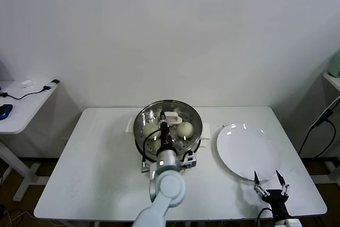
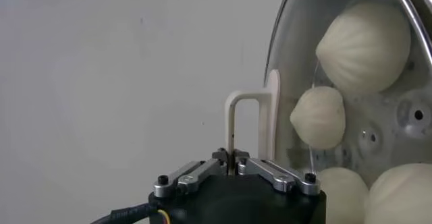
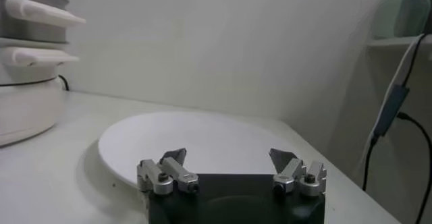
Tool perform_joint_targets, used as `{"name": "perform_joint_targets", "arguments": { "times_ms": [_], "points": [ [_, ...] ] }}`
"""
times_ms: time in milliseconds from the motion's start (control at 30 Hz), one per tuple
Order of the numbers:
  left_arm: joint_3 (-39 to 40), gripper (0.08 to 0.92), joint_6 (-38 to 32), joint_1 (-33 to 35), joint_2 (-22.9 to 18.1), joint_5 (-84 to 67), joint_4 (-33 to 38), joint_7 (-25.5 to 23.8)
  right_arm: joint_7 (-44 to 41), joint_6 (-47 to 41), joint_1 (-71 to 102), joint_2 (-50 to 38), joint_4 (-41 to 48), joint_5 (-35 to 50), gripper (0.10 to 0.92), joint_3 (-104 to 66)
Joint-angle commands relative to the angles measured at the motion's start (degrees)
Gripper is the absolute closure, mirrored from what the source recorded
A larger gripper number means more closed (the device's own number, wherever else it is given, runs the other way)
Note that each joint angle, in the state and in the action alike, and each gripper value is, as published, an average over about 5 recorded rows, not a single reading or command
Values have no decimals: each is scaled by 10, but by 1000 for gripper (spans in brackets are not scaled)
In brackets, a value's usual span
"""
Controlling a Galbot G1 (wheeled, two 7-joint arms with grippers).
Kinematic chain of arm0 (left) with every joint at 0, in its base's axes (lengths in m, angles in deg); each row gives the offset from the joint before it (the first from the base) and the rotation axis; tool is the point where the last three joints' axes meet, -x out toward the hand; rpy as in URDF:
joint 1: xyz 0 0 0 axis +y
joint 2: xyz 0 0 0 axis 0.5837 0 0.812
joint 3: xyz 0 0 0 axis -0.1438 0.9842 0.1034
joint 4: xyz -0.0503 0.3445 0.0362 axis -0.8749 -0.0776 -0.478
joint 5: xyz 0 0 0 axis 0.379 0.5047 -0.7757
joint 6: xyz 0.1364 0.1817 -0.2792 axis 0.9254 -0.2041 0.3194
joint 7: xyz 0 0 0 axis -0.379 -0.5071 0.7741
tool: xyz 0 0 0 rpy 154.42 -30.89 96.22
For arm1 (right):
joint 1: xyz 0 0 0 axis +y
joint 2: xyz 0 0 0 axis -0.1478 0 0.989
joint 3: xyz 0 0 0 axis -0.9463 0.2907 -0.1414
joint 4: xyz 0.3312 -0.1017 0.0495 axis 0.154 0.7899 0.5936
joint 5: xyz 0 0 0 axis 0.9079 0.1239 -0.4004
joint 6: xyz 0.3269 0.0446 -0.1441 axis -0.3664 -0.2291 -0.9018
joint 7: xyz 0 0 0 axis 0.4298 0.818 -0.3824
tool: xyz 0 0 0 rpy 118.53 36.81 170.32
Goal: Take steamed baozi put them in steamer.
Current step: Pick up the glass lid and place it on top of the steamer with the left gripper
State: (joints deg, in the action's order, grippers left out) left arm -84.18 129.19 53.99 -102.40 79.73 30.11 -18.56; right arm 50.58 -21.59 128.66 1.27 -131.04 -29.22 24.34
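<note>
The left arm rises from the near edge of the table and covers the near rim of the steamer; of the buns in the pot, the head view shows one clearly on the right and a paler one on the left, the rest hidden behind the arm; the left wrist view shows four buns through the glass lid, two of them cut off at the frame edge. The left gripper is pressed together on the white handle of the lid, holding the lid over the steamer; the forearm reaches far from the near edge over the pot. The right gripper hangs at the near right corner of the table, its fingers spread wide with nothing between them, just beside the near edge of the bare white plate. The steamer stands at the table's centre toward the far side, its cream handles projecting sideways; the plate lies to its right, apart from it; bare tabletop stretches left of the steamer; a side table stands far left, and a cable hangs at the right edge.
</note>
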Motion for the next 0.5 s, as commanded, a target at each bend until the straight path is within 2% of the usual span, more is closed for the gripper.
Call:
{"name": "perform_joint_targets", "arguments": {
  "times_ms": [33, 200, 500],
  "points": [
    [3, 864, -2, 6, -27, -7, 5, 7, -3, 4, 0, 0, 1, -1, 203, 2],
    [8, 821, -7, 12, -23, -13, 16, 6, -4, 1, -1, 1, -1, -2, 203, 2],
    [17, 568, -11, 25, 6, -66, 72, 9, -12, -9, -3, 0, -6, -2, 203, 2]
  ]
}}
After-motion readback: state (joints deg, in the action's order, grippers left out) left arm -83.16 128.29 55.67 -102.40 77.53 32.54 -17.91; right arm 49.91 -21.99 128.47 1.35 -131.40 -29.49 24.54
